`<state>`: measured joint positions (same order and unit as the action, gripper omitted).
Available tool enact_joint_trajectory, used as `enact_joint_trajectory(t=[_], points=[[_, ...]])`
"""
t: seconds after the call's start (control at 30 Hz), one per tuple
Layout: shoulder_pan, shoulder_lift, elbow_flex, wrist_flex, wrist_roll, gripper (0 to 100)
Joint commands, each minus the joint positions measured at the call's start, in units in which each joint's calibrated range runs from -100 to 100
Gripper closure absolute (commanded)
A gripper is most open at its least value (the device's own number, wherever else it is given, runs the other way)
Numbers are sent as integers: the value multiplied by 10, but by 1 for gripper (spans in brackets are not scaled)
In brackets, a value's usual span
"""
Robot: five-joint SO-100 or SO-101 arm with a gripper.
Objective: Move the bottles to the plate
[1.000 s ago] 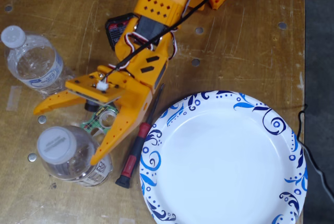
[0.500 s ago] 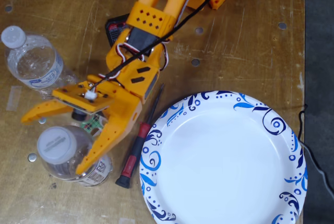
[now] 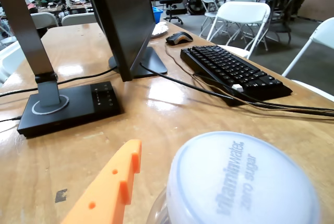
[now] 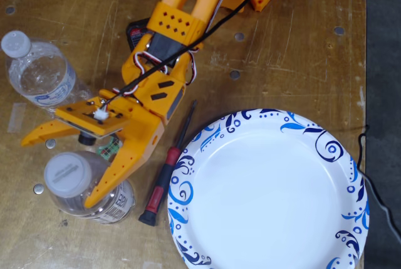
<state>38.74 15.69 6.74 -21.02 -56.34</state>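
Two clear bottles stand upright at the table's left in the fixed view. One with a blue-white label point(image 4: 39, 76) is at the upper left. The other point(image 4: 67, 174), with a white cap and white label, is at the lower left. My orange gripper point(image 4: 57, 172) is open, and its fingers straddle the lower bottle's cap from the side; I cannot tell whether they touch it. In the wrist view that cap point(image 3: 245, 182) fills the bottom, with one orange finger point(image 3: 109, 192) to its left. The white plate point(image 4: 313, 132) with blue swirls lies empty at the right.
A red and black screwdriver point(image 4: 164, 170) lies between the gripper and the plate's left rim. The wooden table's right edge point(image 4: 364, 62) runs close behind the plate. A black cable point(image 4: 369, 181) hangs at the right.
My gripper has moved left and forward around the lower bottle. Its open fingers now reach further along either side of the cap. Bottles and plate have not moved.
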Motion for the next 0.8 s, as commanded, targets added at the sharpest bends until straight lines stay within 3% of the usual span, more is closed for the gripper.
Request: enact_joint_trajectory(t=[0.0, 0.13, 0.37, 0.53, 0.77], points=[[6, -5, -23, 0, -3, 59], [8, 2, -22, -1, -4, 64], [20, 24, -32, -9, -4, 65], [33, 20, -26, -9, -4, 75], [35, -6, -22, -1, -4, 75]])
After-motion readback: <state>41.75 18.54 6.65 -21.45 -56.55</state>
